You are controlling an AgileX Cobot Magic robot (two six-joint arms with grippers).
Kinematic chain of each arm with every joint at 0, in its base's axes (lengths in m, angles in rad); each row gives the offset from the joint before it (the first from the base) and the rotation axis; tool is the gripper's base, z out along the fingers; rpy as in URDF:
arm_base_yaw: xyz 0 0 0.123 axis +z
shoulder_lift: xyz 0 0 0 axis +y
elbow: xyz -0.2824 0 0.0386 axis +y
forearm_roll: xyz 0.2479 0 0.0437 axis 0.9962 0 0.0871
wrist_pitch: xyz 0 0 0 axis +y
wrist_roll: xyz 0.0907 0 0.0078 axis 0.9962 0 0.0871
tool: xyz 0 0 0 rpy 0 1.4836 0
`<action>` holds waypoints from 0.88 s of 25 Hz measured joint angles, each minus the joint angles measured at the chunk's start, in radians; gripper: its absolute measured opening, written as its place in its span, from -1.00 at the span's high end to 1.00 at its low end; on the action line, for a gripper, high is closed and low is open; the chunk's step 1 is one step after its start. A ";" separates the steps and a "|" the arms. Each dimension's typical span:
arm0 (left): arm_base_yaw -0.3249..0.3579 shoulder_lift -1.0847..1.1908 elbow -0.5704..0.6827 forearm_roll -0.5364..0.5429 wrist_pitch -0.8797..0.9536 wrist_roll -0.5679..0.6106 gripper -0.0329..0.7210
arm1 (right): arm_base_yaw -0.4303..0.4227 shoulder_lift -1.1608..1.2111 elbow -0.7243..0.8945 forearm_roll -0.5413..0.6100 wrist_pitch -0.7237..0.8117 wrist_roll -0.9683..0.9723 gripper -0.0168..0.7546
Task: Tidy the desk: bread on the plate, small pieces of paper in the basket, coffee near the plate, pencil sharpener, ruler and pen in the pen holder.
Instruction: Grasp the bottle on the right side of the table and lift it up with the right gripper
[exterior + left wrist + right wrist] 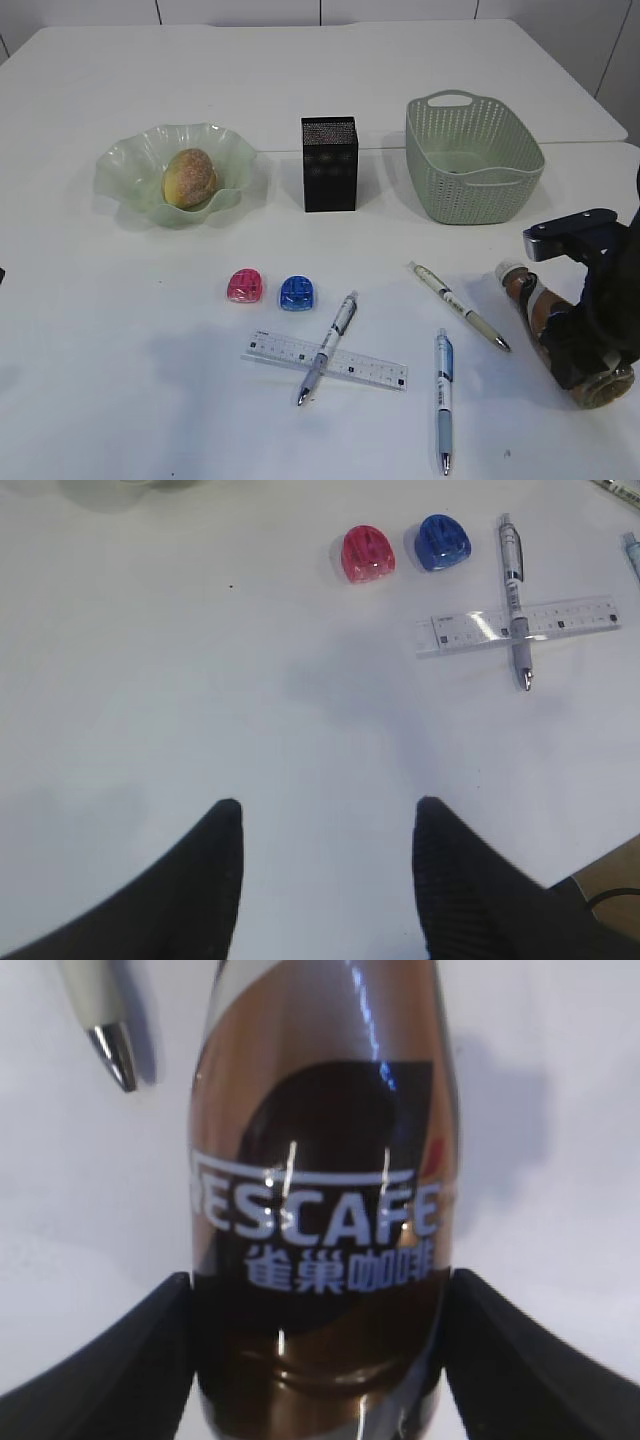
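Note:
The brown Nescafe coffee bottle lies on its side at the right of the table. My right gripper is closing on the bottle's body, one finger on each side. My left gripper is open and empty above bare table. A pink sharpener and a blue sharpener sit mid-table. A pen lies across the clear ruler. Two more pens lie to the right. Bread rests on the green plate. No paper pieces show.
The black pen holder stands upright at the back centre. The green basket stands at the back right. A pen tip lies just left of the bottle in the right wrist view.

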 joint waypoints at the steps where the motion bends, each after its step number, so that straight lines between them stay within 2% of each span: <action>1: 0.000 0.000 0.000 0.000 0.000 0.000 -0.10 | 0.000 0.004 0.000 0.000 -0.005 0.000 -0.54; 22: 0.000 0.000 0.000 0.000 0.000 0.000 -0.10 | 0.000 0.073 -0.004 0.002 -0.042 0.034 -0.47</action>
